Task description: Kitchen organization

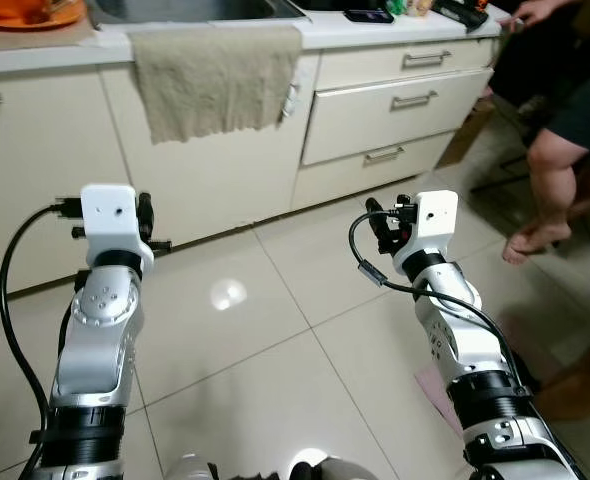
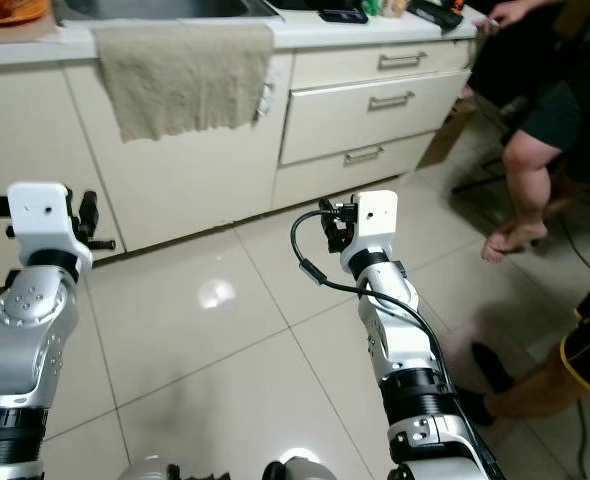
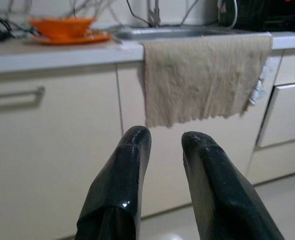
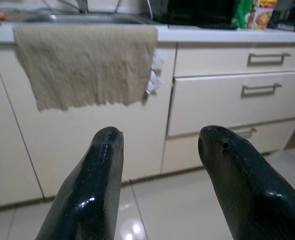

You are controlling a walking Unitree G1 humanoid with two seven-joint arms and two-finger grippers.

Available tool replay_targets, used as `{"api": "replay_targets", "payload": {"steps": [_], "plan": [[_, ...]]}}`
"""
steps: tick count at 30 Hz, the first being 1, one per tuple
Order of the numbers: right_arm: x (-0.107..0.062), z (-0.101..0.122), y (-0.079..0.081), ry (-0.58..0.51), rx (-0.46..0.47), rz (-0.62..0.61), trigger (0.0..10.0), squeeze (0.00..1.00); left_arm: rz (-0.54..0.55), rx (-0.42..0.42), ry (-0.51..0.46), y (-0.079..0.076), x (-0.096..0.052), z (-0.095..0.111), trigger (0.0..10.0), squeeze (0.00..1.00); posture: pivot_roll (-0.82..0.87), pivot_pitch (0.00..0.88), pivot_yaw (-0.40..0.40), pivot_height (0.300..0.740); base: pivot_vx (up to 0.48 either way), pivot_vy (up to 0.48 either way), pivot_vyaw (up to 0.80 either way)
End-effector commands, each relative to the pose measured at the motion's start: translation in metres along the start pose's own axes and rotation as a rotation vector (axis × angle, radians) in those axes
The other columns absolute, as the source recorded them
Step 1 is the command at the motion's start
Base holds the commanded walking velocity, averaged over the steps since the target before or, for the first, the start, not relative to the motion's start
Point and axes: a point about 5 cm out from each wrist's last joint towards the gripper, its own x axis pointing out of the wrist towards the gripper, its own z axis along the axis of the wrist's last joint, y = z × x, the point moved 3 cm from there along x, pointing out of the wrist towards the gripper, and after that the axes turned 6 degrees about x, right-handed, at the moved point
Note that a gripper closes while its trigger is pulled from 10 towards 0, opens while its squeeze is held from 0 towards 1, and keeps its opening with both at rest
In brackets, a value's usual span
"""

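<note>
Where I am: I face a run of cream kitchen cabinets (image 1: 55,200) from a glossy tiled floor (image 1: 275,340), both arms raised in front of me.
Left gripper (image 3: 162,142): held up in the air before the cabinet doors, fingers slightly parted, grasping nothing.
Right gripper (image 4: 160,140): held up toward the drawers (image 1: 395,100), fingers spread wide, nothing between them.
Towel (image 1: 215,80): a beige cloth draped over the counter edge, just below the sink (image 3: 162,32), hanging down the cabinet front.
Orange dish (image 3: 62,27): on the counter, left of the sink.
Phone (image 1: 368,15): a dark phone lies on the counter above the drawers.
Person (image 1: 555,130): to my right, bare legs on the floor, a hand (image 1: 535,12) touching the counter's end.
</note>
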Motion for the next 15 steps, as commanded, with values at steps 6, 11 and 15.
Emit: {"api": "replay_targets", "payload": {"steps": [6, 11, 15], "plan": [[-0.004, -0.010, -0.009, 0.005, 0.008, -0.051, 10.0, 0.00, -0.070, 0.013, -0.045, -0.015, 0.006, 0.005, 10.0, 0.00, 0.02, 0.000, -0.087, 0.740, 0.000, 0.000, 0.00], [-0.008, -0.019, -0.014, 0.022, 0.023, -0.089, 10.0, 0.00, -0.067, -0.014, -0.037, -0.009, 0.006, 0.003, 10.0, 0.00, 0.02, 0.000, -0.036, 0.740, 0.000, 0.000, 0.00], [-0.011, -0.023, -0.008, -0.011, 0.127, -0.074, 10.0, 0.00, -0.040, -0.004, -0.037, 0.007, 0.006, 0.003, 10.0, 0.00, 0.02, 0.000, 0.024, 0.740, 0.000, 0.000, 0.00]]}}
